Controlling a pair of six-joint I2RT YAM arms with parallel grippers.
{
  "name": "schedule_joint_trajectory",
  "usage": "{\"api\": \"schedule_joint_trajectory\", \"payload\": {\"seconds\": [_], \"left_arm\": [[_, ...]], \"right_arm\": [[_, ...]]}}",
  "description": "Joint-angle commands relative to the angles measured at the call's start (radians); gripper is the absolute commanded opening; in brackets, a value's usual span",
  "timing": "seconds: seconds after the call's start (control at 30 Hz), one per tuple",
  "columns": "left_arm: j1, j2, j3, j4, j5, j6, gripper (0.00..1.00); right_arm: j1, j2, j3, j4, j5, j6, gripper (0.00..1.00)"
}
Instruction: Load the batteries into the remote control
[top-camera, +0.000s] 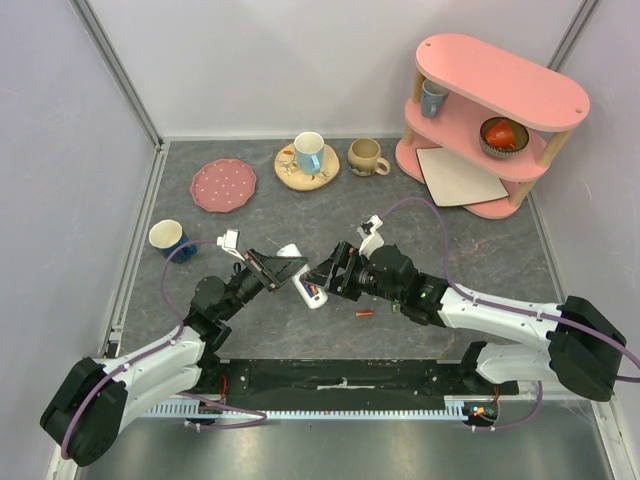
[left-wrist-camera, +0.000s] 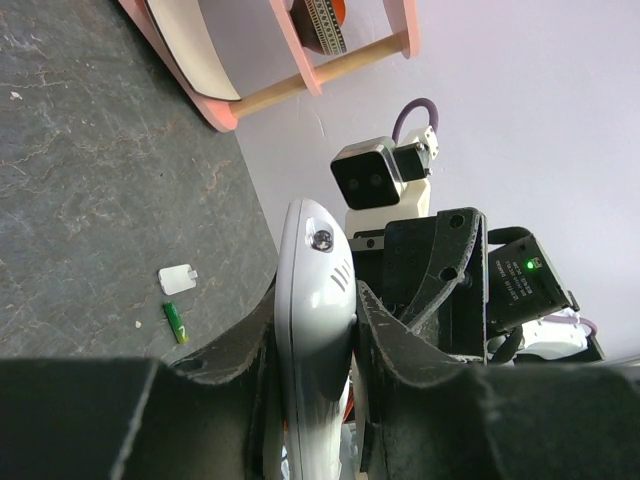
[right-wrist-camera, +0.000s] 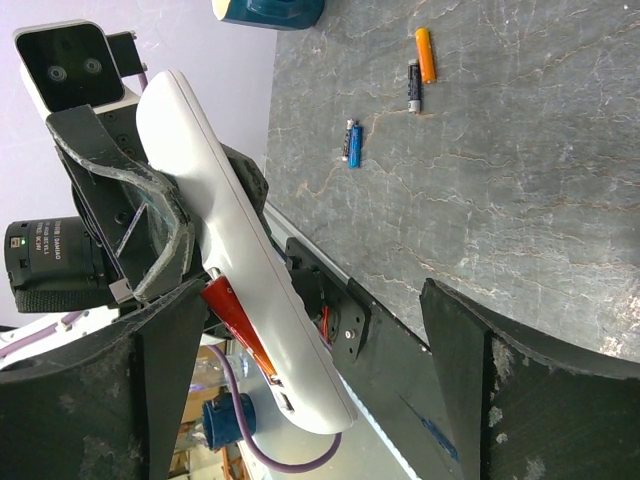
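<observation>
My left gripper (top-camera: 290, 272) is shut on the white remote control (top-camera: 308, 288) and holds it above the table's middle. In the left wrist view the remote (left-wrist-camera: 315, 300) stands edge-on between both pads. An orange-red battery (right-wrist-camera: 235, 315) sits in the remote's (right-wrist-camera: 240, 250) open compartment. My right gripper (right-wrist-camera: 320, 380) is open, its fingers either side of the remote's end, one of them against the battery in it. Loose batteries lie on the table: a red one (top-camera: 365, 313), a green one (left-wrist-camera: 177, 323), and orange (right-wrist-camera: 426, 54), dark (right-wrist-camera: 414, 85) and blue (right-wrist-camera: 353, 143) ones.
A small white cover plate (left-wrist-camera: 177, 278) lies by the green battery. A blue cup (top-camera: 167, 237) stands at the left, a pink plate (top-camera: 223, 185) and two mugs (top-camera: 366, 156) at the back. A pink shelf (top-camera: 500, 110) with a beige board (top-camera: 460, 175) fills the back right.
</observation>
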Motion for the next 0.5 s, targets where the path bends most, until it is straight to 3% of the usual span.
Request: {"api": "schedule_joint_trajectory", "payload": {"seconds": [0.0, 0.47], "left_arm": [[0.004, -0.015, 0.014, 0.078, -0.011, 0.031, 0.02], [0.004, -0.003, 0.013, 0.078, -0.011, 0.03, 0.02]], "right_arm": [[-0.005, -0.004, 0.013, 0.033, -0.012, -0.014, 0.96], [-0.005, -0.034, 0.107, -0.053, -0.017, -0.123, 0.98]]}}
